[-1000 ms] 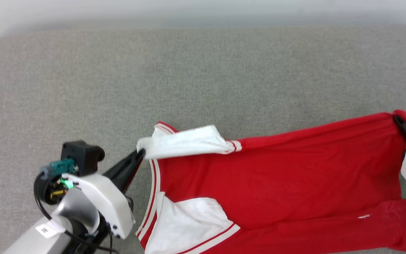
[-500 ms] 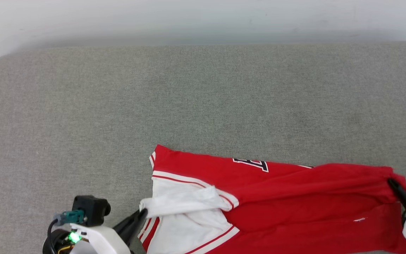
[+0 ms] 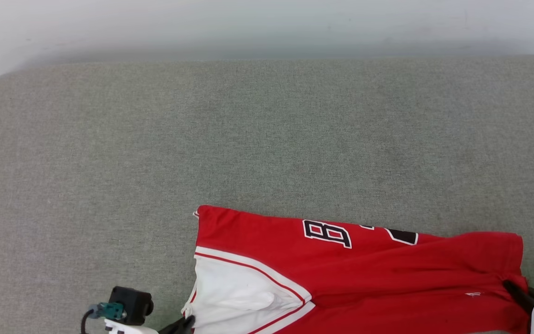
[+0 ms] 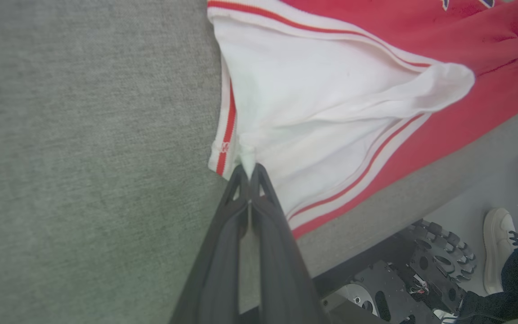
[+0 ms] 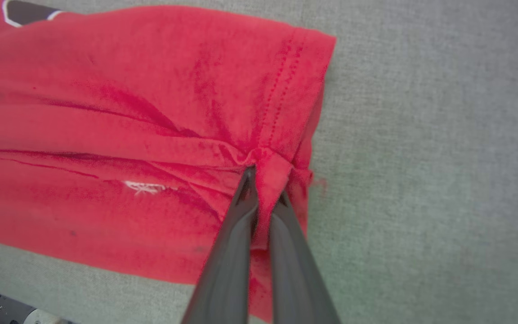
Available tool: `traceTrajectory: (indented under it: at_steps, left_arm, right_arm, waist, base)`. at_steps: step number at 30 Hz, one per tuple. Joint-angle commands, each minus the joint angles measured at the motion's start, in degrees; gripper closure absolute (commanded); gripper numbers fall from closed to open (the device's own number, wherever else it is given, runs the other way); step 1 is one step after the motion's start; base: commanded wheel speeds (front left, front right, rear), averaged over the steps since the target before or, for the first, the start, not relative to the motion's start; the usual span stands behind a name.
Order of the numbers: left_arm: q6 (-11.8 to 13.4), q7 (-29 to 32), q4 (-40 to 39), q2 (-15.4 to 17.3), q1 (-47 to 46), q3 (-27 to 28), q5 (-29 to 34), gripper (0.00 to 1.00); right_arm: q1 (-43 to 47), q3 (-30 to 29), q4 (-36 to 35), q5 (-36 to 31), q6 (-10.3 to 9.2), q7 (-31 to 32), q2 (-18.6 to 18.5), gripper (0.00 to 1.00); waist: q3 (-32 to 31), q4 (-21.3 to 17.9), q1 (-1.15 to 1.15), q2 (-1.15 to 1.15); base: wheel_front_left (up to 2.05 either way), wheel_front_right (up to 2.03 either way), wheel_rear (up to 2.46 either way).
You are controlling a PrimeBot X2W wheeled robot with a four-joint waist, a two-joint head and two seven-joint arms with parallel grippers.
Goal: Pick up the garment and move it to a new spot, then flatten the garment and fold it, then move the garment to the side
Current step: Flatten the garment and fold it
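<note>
The garment [image 3: 364, 278], a red T-shirt with white sleeves and a black-and-white print [image 3: 327, 233], lies on the grey surface near its front edge, doubled over along its length. My left gripper [image 3: 187, 320] sits at the bottom of the head view, shut on the edge of a white sleeve [image 4: 313, 99]; the left wrist view shows its fingers [image 4: 259, 211] pinching that cloth. At the right end, my right gripper [image 3: 510, 285] is shut on a bunched fold of the red hem [image 5: 272, 168], seen close up in the right wrist view.
A grey fabric surface [image 3: 155, 139] stretches far and left of the shirt, ending at a pale wall [image 3: 248, 23]. In the left wrist view, the surface's front edge, the robot's base [image 4: 403, 279] and a person's white shoe [image 4: 499, 243] show below.
Both grippers have drawn their held edges towards the near edge, laying the shirt over on itself so the print shows. The raised sleeve now lies flat. The camera tilted early on.
</note>
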Motion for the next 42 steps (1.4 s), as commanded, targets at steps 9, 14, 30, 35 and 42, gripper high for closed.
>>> traceTrajectory:
  at_steps: [9, 14, 30, 35, 42]
  left_arm:
    - [-0.76, -0.96, 4.2, -2.05, -1.32, -2.09, 2.19, 0.0]
    - [-0.8, -5.36, 3.58, -2.7, -1.7, -0.12, 2.42, 0.0]
    - [5.44, -23.22, 1.17, -5.68, -1.23, 10.26, 5.6, 0.0]
    - [4.41, -24.6, 2.76, -6.98, -1.71, 10.9, 6.58, 0.0]
    - [3.09, -25.35, 4.59, -7.64, -2.68, 11.53, 7.83, 0.0]
  right_arm:
    - [-1.73, 3.8, 2.1, 0.14, -0.09, -1.26, -0.57, 0.0]
    - [-2.49, 3.53, -0.66, 1.88, -0.08, -0.6, -1.09, 0.0]
    - [1.46, -14.04, -3.99, -4.31, -0.07, 10.56, 9.2, 0.0]
    - [0.94, -18.59, -1.52, -6.71, -0.07, 12.7, 13.73, 0.0]
    - [-0.15, -22.76, 4.7, -11.24, -0.07, 13.62, 18.24, 0.0]
  waist:
    - [-0.75, -0.23, 0.0, 0.0]
    - [-3.31, -0.63, 0.0, 0.0]
    - [-5.43, -0.34, 0.0, 0.0]
    - [-4.36, 0.48, 0.0, 0.0]
    - [-3.08, 1.95, 0.0, 0.0]
  base:
    - [0.0, 0.0, 0.0]
    - [0.0, 0.0, 0.0]
    - [0.0, 0.0, 0.0]
    - [0.0, 0.0, 0.0]
    - [0.0, 0.0, 0.0]
